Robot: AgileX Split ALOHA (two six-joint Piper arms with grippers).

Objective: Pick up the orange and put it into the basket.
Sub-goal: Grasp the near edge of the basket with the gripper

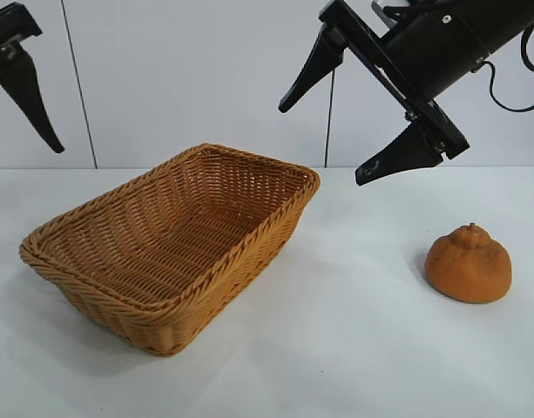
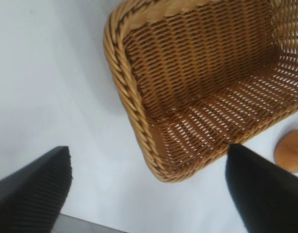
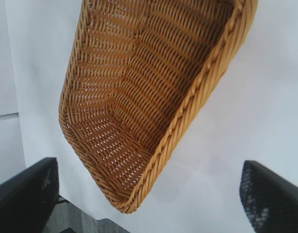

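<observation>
The orange [image 1: 468,263], a squat bumpy fruit with a knobby top, sits on the white table at the right. Left of it stands the woven wicker basket [image 1: 249,252], with nothing inside. My right gripper [image 1: 322,144] hangs open high above the table, between the basket and the orange, holding nothing. Only one finger of my left gripper shows at the top left of the exterior view, raised well above the basket's left end. In the left wrist view the left gripper [image 2: 149,187] is open over the basket [image 2: 139,121], and an edge of the orange [image 2: 290,151] shows. The right wrist view shows the basket [image 3: 187,111] beyond the open right gripper [image 3: 149,194].
The white table [image 1: 354,348] spreads out in front of the basket and around the orange. A pale panelled wall [image 1: 206,70] stands behind it. The table's edge [image 3: 76,216] shows in the right wrist view.
</observation>
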